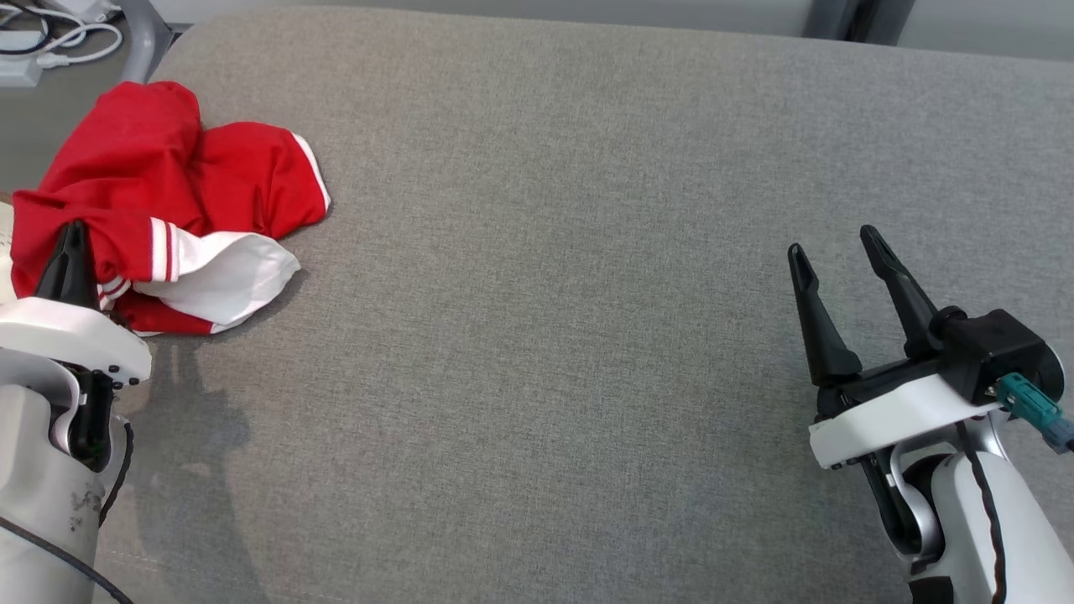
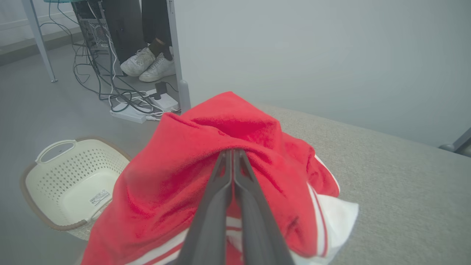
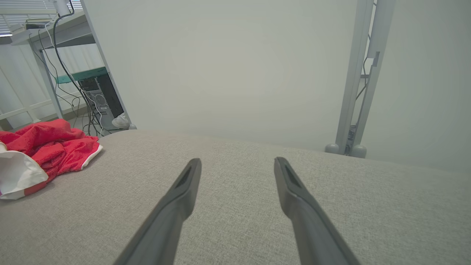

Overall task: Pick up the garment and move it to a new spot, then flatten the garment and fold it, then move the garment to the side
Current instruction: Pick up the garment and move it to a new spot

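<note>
One garment [image 1: 185, 184], two grippers, one grey table [image 1: 587, 252].
The red-and-white garment lies crumpled at the table's far left corner. The left gripper [image 1: 74, 228] is pinched closed on a red fold. The right gripper [image 1: 832, 242] is spread wide, empty and well apart. One basket [image 2: 70, 176] stands on the floor.

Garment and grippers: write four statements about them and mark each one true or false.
1. The left gripper is shut on the red garment. True.
2. The right gripper grips the garment's white part. False: it is open and empty, over the bare grey surface.
3. The garment lies spread flat. False: it is crumpled near the surface's left edge.
4. A pale basket stands on the floor beside the surface. True.
</note>
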`<state>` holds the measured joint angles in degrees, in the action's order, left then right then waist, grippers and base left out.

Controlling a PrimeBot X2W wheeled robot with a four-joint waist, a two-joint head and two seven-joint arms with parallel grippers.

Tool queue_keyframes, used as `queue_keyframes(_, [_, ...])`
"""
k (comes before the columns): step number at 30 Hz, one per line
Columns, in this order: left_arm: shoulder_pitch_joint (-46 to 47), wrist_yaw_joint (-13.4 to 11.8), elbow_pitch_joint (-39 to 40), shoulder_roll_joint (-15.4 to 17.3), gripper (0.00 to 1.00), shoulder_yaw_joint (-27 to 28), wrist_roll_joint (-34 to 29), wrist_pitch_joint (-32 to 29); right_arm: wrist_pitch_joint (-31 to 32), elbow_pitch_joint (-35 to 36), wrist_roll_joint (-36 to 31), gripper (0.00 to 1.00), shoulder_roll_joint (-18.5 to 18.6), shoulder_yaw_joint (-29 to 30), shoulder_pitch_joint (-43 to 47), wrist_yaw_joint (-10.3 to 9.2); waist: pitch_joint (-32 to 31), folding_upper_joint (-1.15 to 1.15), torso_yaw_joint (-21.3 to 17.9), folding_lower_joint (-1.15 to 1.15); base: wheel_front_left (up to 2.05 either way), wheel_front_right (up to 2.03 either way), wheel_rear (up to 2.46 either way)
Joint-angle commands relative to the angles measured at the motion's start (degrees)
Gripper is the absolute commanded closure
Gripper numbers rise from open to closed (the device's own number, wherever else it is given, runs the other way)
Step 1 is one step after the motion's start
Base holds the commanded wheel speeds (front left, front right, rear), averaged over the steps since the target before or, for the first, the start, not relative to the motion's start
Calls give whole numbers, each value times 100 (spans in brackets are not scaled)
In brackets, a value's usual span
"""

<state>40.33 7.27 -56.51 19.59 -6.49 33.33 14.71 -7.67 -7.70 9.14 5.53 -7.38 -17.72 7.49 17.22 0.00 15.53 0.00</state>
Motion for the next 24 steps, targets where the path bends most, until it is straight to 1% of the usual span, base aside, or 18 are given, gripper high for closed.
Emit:
queue_keyframes(1, [-64,-11,162,7,100,-32,-94,29,-53,-12,57,0,11,11,85,1,-148,0,2,0,0,0,0])
queue_keyframes(3, [-149,-110,528,104,100,-26,-235,42,-76,-37,74,0,-2,-5,111,1,-273,0,-8,0,0,0,0])
queue_keyframes(6, [-414,-311,1341,189,100,93,-483,44,-112,-62,101,0,-22,-7,195,1,-451,0,-31,0,0,0,0])
queue_keyframes(13, [-1306,-821,2975,265,100,135,-901,47,-166,-99,165,0,-60,-14,385,1,-829,0,-125,0,0,0,0])
queue_keyframes(17, [-1836,-1117,3833,319,100,60,-1093,-83,-202,-96,201,0,-75,19,503,1,-973,0,-198,0,0,0,0])
queue_keyframes(20, [-2183,-1274,4427,369,100,-8,-1206,-248,-198,-72,205,0,-83,30,568,1,-1036,0,-272,0,0,0,0])
queue_keyframes(24, [-2497,-1400,5086,420,100,-70,-1270,-464,-181,-26,205,0,-100,41,633,1,-1074,0,-413,0,0,0,0])
